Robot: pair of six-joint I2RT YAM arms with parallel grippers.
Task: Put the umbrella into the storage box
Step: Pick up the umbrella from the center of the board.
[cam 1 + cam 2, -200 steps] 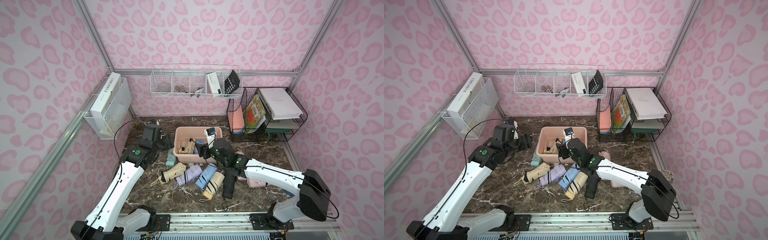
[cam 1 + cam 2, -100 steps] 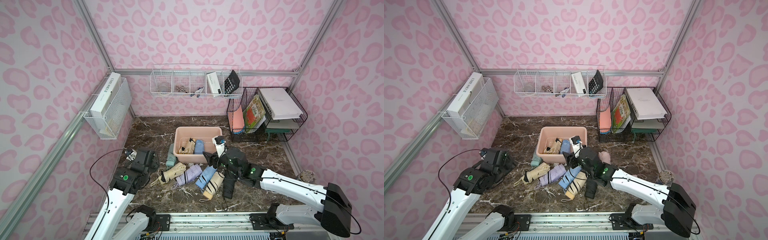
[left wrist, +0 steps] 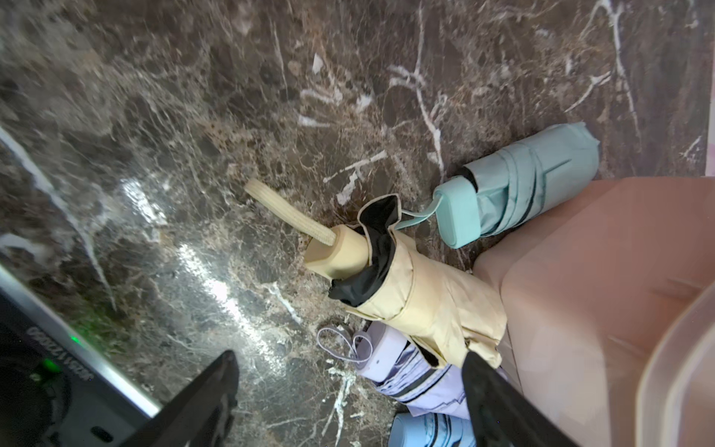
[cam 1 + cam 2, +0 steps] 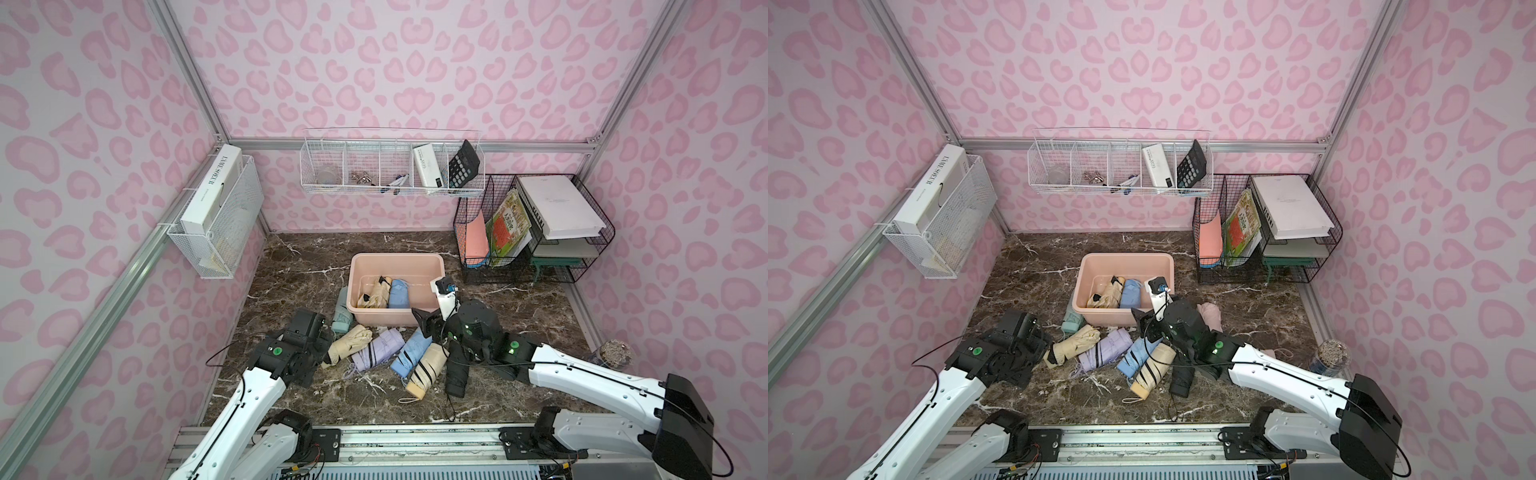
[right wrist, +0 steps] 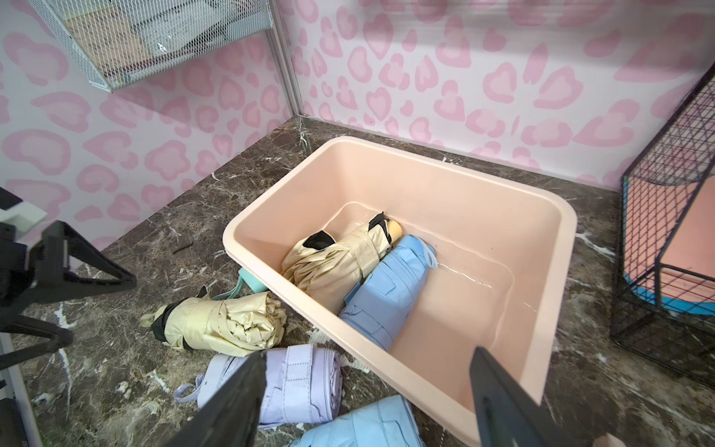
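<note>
The pale peach-pink plastic storage box (image 4: 395, 257) is set in the middle of the dark marble worktop (image 4: 299, 266). A cream folded umbrella (image 4: 376, 293) and a blue folded umbrella (image 4: 398, 293) are laid inside it. A lilac folded umbrella (image 4: 378, 348) is seen with others on the worktop, just in front of the box. The left claw (image 3: 348, 402) and the right claw (image 5: 367, 398) are both held wide apart, and nothing is gripped.

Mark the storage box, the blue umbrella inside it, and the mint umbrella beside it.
storage box (image 5: 464, 201): right wrist view, inner far wall.
blue umbrella (image 5: 390, 286): right wrist view, middle of folded canopy.
mint umbrella (image 3: 534, 182): left wrist view, folded canopy.
</note>
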